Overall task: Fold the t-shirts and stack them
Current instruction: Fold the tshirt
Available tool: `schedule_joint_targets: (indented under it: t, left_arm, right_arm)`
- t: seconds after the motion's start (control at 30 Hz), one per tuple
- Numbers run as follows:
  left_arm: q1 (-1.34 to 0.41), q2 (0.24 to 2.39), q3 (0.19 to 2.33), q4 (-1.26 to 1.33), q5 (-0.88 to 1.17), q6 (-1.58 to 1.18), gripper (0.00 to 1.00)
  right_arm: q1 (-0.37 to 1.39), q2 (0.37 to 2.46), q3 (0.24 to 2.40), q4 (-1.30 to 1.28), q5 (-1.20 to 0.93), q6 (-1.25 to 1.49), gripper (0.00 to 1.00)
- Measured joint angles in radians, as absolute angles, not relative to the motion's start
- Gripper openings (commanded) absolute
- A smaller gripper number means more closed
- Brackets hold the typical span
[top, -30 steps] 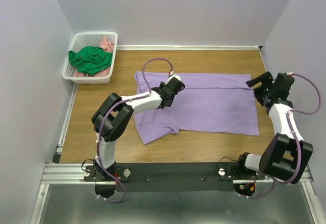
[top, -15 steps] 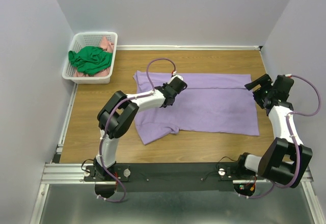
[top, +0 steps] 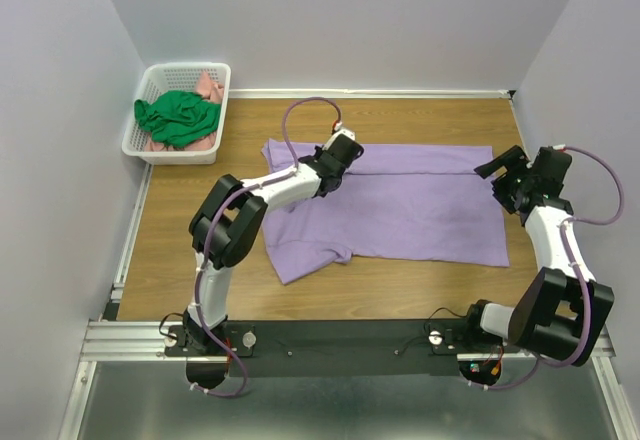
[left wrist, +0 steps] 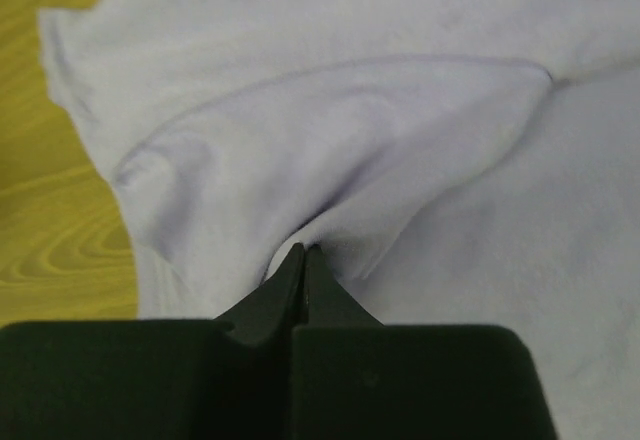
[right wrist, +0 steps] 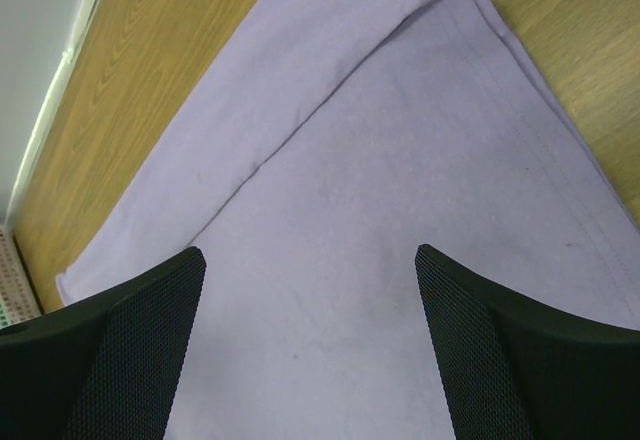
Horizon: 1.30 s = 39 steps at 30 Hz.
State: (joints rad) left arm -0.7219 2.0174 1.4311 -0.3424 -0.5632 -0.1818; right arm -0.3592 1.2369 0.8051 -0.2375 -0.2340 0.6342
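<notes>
The left arm (top: 275,188) stretches over the lavender t-shirt (top: 420,210), and the left tool (left wrist: 305,260) is clamped shut on a pinched ridge of its cloth near the sleeve end. The right arm (top: 556,250) bends over that shirt's right edge, with the right tool (right wrist: 305,260) spread wide above it, holding nothing. There are three shirts. The lavender one lies flat on the worktop (top: 200,250). One green t-shirt (top: 178,118) and one pink t-shirt (top: 208,88) are bunched in the single white basket (top: 150,80), beyond the lavender shirt's far left corner.

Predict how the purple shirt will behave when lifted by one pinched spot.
Probably floppy: the purple shirt puckers into a soft fold where the left gripper pinches it. Likely light, since it lies thin and flat on the table. Lifted from that spot, the rest would likely droop and drag rather than rise flat.
</notes>
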Motion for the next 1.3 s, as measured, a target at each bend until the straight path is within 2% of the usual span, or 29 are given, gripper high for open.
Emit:
schedule_joint_targets:
  t: [0.17, 0.2, 0.27, 0.33, 0.37, 0.5, 0.63, 0.77, 0.87, 0.9, 1.07, 1.2, 1.3]
  left_arm:
    - [-0.689, 2.039, 1.487, -0.326, -0.611, -0.130, 0.25]
    - [-0.685, 2.043, 1.492, -0.323, -0.619, -0.121, 0.35]
    - [-0.671, 2.057, 1.505, -0.314, -0.633, -0.100, 0.46]
    - [-0.660, 2.075, 1.522, -0.314, -0.638, -0.085, 0.53]
    - [-0.652, 2.087, 1.534, -0.315, -0.643, -0.081, 0.62]
    - [-0.618, 2.078, 1.531, -0.318, -0.619, -0.117, 0.73]
    - [-0.561, 1.973, 1.432, -0.316, -0.525, -0.198, 0.73]
    - [-0.474, 1.774, 1.277, -0.289, -0.375, -0.326, 0.72]
    - [-0.415, 1.644, 1.159, -0.220, -0.274, -0.408, 0.70]
    - [-0.399, 1.596, 1.102, -0.189, -0.223, -0.448, 0.68]
    - [-0.383, 1.581, 1.016, -0.136, -0.103, -0.523, 0.62]
    - [-0.353, 1.602, 0.988, -0.120, -0.059, -0.540, 0.57]
    - [-0.327, 1.612, 0.984, -0.115, -0.051, -0.543, 0.57]
  right_arm:
    - [-0.339, 1.240, 0.805, -0.253, -0.236, 0.627, 0.93]
    - [-0.334, 1.240, 0.805, -0.257, -0.236, 0.626, 0.93]
    - [-0.327, 1.240, 0.805, -0.262, -0.237, 0.623, 0.93]
    - [-0.320, 1.241, 0.805, -0.265, -0.237, 0.617, 0.93]
    - [-0.314, 1.242, 0.805, -0.265, -0.238, 0.612, 0.93]
    - [-0.268, 1.260, 0.822, -0.271, -0.258, 0.579, 0.92]
    - [-0.166, 1.302, 0.842, -0.256, -0.323, 0.567, 0.90]
    - [-0.034, 1.367, 0.843, -0.170, -0.375, 0.625, 0.86]
    - [0.079, 1.444, 0.843, -0.060, -0.393, 0.705, 0.80]
    - [0.120, 1.480, 0.845, -0.001, -0.396, 0.740, 0.74]
    - [0.279, 1.673, 0.878, 0.208, -0.398, 0.865, 0.59]
    - [0.356, 1.831, 0.945, 0.328, -0.395, 0.936, 0.43]
    - [0.397, 1.935, 1.011, 0.381, -0.395, 0.969, 0.42]
